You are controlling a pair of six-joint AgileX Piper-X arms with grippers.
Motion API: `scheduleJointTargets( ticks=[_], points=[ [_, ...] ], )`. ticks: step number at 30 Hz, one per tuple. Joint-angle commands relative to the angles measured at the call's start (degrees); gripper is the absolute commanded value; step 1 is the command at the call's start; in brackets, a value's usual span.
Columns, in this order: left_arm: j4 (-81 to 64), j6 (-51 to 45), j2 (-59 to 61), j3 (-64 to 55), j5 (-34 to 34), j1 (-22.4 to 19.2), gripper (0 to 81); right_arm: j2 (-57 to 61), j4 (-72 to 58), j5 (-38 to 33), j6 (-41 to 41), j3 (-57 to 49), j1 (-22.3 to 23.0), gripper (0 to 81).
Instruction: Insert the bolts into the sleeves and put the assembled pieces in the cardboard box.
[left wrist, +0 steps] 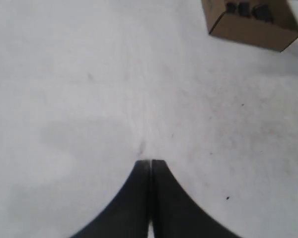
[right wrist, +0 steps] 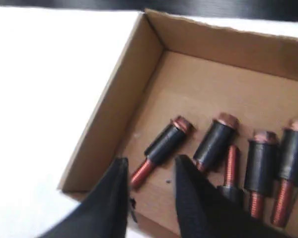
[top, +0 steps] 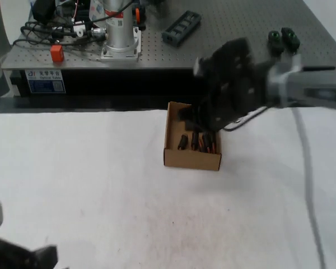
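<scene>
Over the box (right wrist: 114,99), right gripper (right wrist: 151,161) hangs with fingers spread, nothing between them. Bolts (right wrist: 141,171) sit in black sleeves (right wrist: 164,145), lying side by side on the box floor. Left gripper (left wrist: 150,163) is well apart from the box, low over the white cloth (left wrist: 89,99), fingers pressed together, empty.

Smeared with blur in the high view: right arm (top: 235,89), covering the far right corner of the cardboard box (top: 193,158). Same box cropped by the frame edge in both wrist views. Cannot count the assembled pieces (left wrist: 244,9) from the left wrist: too blurred. Hidden behind a finger (right wrist: 198,198) of the right gripper (right wrist: 150,161): lower end of 1 piece. Cut at the right wrist view's edge: 1 more.
</scene>
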Motion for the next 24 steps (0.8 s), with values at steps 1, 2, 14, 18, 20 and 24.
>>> scheduleJointTargets(
  ticks=[1, 2, 14, 18, 20, 24],
  points=[
    [6.5, -0.3, -2.6, 0.0, -3.5, 0.1, 0.7, -15.1, -0.5, -1.2, -3.2, 12.9, -0.3, 11.1],
    [6.3, -0.5, -2.9, 0.0, -3.5, 0.1, 0.7, -20.1, -1.4, -1.2, -3.1, 18.0, -0.3, 6.9],
    [5.6, -0.7, -3.2, 0.0, -3.2, 0.1, 0.7, -69.0, -7.1, -2.2, -3.1, 58.7, -0.3, 5.1],
    [5.6, -0.7, -3.2, 0.0, -3.2, 0.1, 0.7, -76.5, -7.0, -2.2, -3.1, 64.5, -0.3, 5.1],
    [5.6, -0.7, -3.2, 0.0, -3.2, 0.1, 0.7, -79.3, -7.0, -2.2, -3.1, 66.6, -0.3, 5.1],
    [5.6, -0.7, -3.2, 0.0, -3.2, 0.1, 0.7, -81.9, -7.0, -2.2, -2.7, 69.8, -0.3, 5.1]
  ],
)
